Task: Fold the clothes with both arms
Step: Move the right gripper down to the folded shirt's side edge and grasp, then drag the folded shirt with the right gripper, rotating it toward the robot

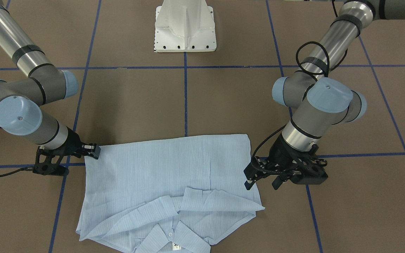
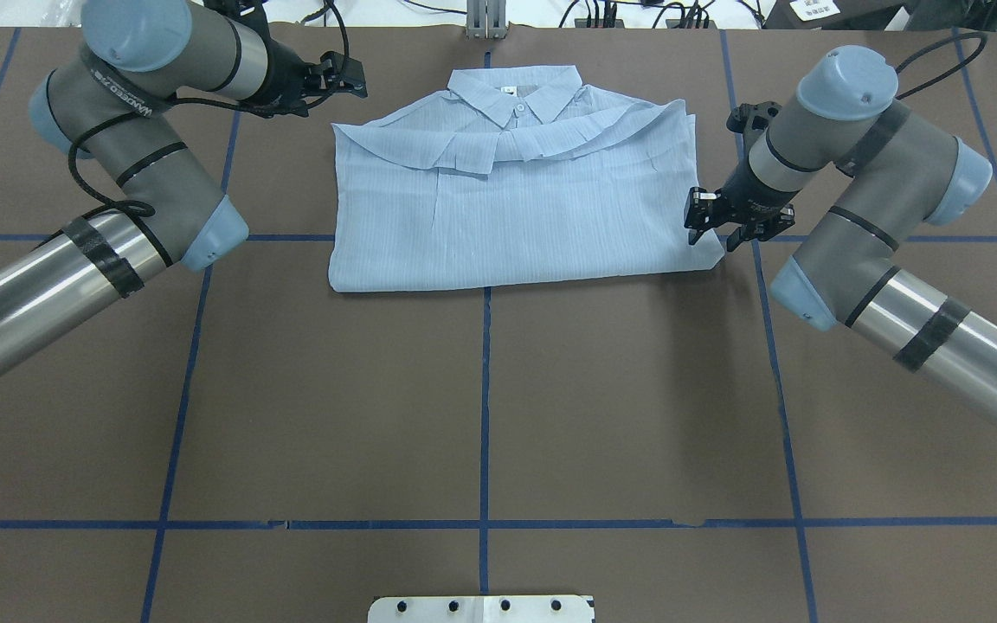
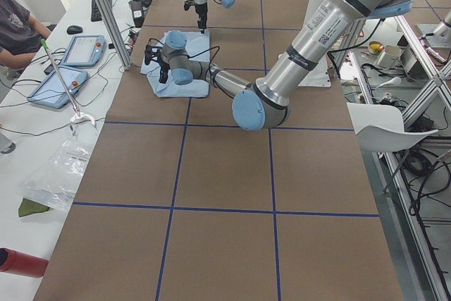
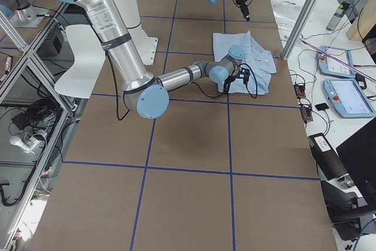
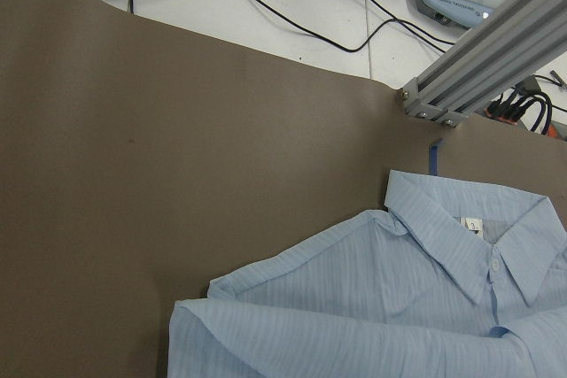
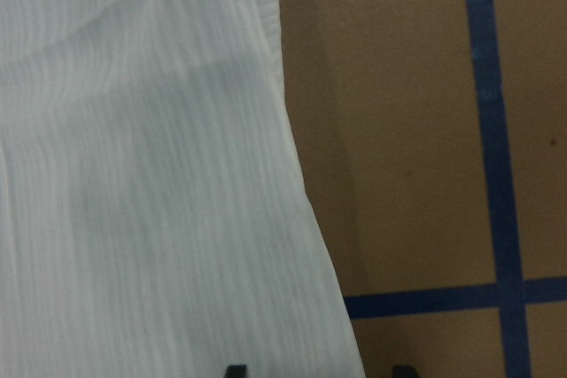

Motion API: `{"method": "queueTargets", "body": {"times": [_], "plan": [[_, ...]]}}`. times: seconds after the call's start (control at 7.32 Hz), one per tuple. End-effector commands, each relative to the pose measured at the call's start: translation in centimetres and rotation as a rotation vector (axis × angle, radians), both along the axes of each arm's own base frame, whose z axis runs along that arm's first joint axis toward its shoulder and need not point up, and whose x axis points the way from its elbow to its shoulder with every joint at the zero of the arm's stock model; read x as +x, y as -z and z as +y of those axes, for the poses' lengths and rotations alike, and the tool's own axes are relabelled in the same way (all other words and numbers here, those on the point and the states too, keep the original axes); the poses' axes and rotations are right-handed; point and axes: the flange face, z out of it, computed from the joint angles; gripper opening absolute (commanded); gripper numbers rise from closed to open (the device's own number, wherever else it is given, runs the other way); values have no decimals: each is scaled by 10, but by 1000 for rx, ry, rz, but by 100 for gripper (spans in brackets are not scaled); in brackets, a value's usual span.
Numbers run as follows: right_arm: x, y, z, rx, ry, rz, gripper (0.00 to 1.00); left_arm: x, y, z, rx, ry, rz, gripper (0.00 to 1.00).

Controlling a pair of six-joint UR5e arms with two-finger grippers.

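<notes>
My right gripper (image 2: 713,229) stands open, jaws spread. In my right wrist view one of its fingertips (image 6: 233,370) is over the cloth and the other over bare board, so they straddle the edge of the shirt (image 2: 507,216). I cannot tell whether the tips touch the cloth. Seen from overhead, this gripper is at the shirt's 4 o'clock, just above its near right corner. My left gripper (image 1: 262,183) is open too and holds nothing. It hangs just off the shirt's 10 o'clock corner, close beside the cloth but apart from it. The shirt lies flat in a broad rectangle between my two grippers, on the far half of the brown table (image 2: 481,415), toward 12 o'clock from my white base (image 1: 185,31). Its collar (image 2: 516,95) is at its 12 o'clock edge, with a small white button (image 5: 496,264) and the neck label (image 5: 472,224) showing, and folds of cloth lie across it just below the collar. Blue tape lines (image 2: 485,389) cross the table, and one runs out from under the shirt's 6 o'clock edge.
</notes>
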Motion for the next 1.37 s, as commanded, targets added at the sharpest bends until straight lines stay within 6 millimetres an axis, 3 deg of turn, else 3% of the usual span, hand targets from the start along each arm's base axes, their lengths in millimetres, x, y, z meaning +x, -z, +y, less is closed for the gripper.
{"method": "queueTargets", "body": {"times": [0.0,0.41,0.55,0.68,0.96,1.23], "plan": [[4,-9,3,-2,-2,7,0,0,-2,0,-3,0,-2,99],[7,-6,5,1,-1,-1,0,1,-7,2,-5,0,-4,96],[18,-4,17,9,5,-18,0,1,-7,2,-10,0,-2,96],[47,-9,55,11,23,-51,0,0,-3,3,-5,0,1,95],[117,-11,159,16,60,-90,0,-6,-5,8,-1,1,5,95],[134,5,257,-5,189,-122,0,-17,-15,22,5,1,8,95]]}}
